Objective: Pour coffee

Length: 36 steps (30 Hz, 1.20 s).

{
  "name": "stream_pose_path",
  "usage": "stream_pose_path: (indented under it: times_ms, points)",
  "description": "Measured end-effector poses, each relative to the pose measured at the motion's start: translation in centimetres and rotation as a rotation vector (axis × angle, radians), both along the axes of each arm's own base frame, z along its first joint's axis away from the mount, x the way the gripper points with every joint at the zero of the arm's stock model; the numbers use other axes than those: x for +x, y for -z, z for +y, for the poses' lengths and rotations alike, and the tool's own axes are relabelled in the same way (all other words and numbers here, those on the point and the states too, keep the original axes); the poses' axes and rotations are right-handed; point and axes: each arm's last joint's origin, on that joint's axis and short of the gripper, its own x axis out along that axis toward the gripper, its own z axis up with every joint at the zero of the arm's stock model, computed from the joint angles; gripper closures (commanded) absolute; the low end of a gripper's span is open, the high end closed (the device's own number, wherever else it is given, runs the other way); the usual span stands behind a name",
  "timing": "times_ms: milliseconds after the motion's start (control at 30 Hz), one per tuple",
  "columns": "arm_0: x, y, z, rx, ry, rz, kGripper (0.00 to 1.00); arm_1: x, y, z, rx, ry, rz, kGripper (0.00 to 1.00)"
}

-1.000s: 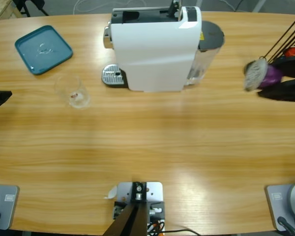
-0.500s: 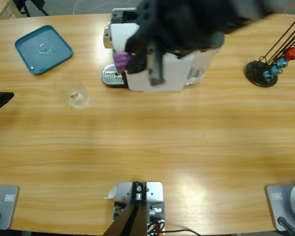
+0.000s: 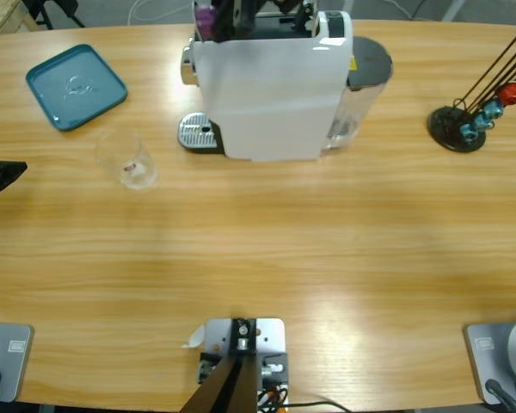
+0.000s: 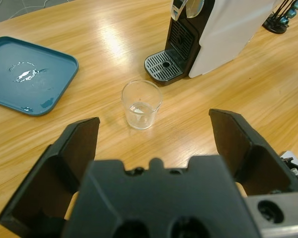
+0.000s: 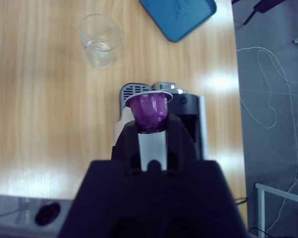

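One white coffee machine [image 3: 271, 86] stands at the far side of the wooden bench [image 3: 258, 249], its drip grate [image 3: 198, 132] facing one clear glass [image 3: 131, 160] and one teal tray [image 3: 76, 85]; one black capsule stand [image 3: 464, 120] sits towards the opposite end. The right tool [image 5: 150, 130], poised over the machine's top, has its jaws clamped on a single purple capsule [image 5: 150, 110], which in the high view shows at the machine's upper edge [image 3: 205, 17]. Beyond that tool, in its wrist view, lie the glass [image 5: 100, 39] and the tray [image 5: 179, 12], with the bench edge and floor to one side. The left tool [image 4: 156, 148] hovers well above the bench with its jaws spread wide apart and nothing between them; the glass [image 4: 141, 104] stands just ahead of it, the tray [image 4: 27, 74] ahead and to one side, the machine [image 4: 223, 29] ahead on the other. No amber coffee can be made out in the glass; only a faint trace marks its bottom. Broad bare bench surrounds the glass and stretches to the near edge.
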Motion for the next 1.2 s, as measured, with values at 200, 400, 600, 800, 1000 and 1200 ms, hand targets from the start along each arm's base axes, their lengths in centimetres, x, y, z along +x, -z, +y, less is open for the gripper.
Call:
stream_pose_path:
  times_ms: [200, 400, 600, 800, 1000, 1200]
  points:
    - [0.0, 0.0, 0.0, 0.001, 0.000, 0.000, 0.046, 1.4, 0.3, 0.3, -0.002, 0.013, -0.006, 1.000]
    - [0.0, 0.0, 0.0, 0.001, 0.000, 0.000, 0.046, 2.0, 1.0, 0.4, -0.019, 0.021, 0.009, 1.000]
    - [0.0, 0.0, 0.0, 0.001, 0.000, 0.000, 0.046, 2.1, 1.1, 0.3, -0.024, 0.021, 0.012, 1.000]
    - [0.0, 0.0, 0.0, 0.001, 0.001, 0.000, 0.046, 2.3, 1.1, 0.1, -0.039, 0.049, -0.004, 1.000]
    - [0.0, 0.0, 0.0, 0.001, 0.000, 0.000, 0.046, 2.7, 1.3, 0.2, -0.054, 0.074, -0.015, 1.000]
    - [0.0, 0.0, 0.0, 0.001, 0.000, 0.000, 0.046, 3.1, 1.5, 0.5, -0.054, 0.078, -0.011, 1.000]
